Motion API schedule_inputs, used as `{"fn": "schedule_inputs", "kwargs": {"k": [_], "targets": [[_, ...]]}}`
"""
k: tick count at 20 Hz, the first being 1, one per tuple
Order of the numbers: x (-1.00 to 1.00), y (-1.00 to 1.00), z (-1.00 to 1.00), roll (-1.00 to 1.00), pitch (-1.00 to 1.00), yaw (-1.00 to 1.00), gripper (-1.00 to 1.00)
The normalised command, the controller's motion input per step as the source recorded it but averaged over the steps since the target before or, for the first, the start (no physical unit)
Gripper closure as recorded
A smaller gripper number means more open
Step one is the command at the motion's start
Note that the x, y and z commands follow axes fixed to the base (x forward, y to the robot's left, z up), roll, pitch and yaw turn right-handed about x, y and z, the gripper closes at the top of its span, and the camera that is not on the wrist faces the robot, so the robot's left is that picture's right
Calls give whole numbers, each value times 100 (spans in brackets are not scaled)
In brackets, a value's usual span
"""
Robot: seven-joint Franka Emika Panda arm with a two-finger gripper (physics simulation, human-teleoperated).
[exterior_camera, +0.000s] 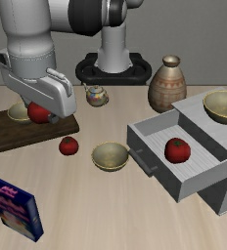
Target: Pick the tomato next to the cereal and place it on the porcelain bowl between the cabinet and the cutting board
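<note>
One tomato (37, 112) in gripper (37, 116) (above cutting board (16, 138))

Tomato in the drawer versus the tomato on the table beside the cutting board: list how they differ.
The drawer tomato lies inside the cabinet's open drawer; the table tomato sits on the bare tabletop between the cutting board and a bowl. The drawer tomato looks somewhat larger than the table tomato. Both are red with green tops.
</note>
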Motion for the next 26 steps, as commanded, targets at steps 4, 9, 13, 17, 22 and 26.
{"fn": "schedule_inputs", "kwargs": {"k": [4, 9, 13, 17, 22, 26], "targets": [[0, 0, 0, 0, 45, 0, 100], [0, 0, 0, 0, 45, 0, 100], [0, 0, 0, 0, -17, 0, 100], [-75, 0, 0, 0, -11, 0, 100], [-60, 0, 0, 0, 0, 13, 100], [0, 0, 0, 0, 0, 45, 100]]}}
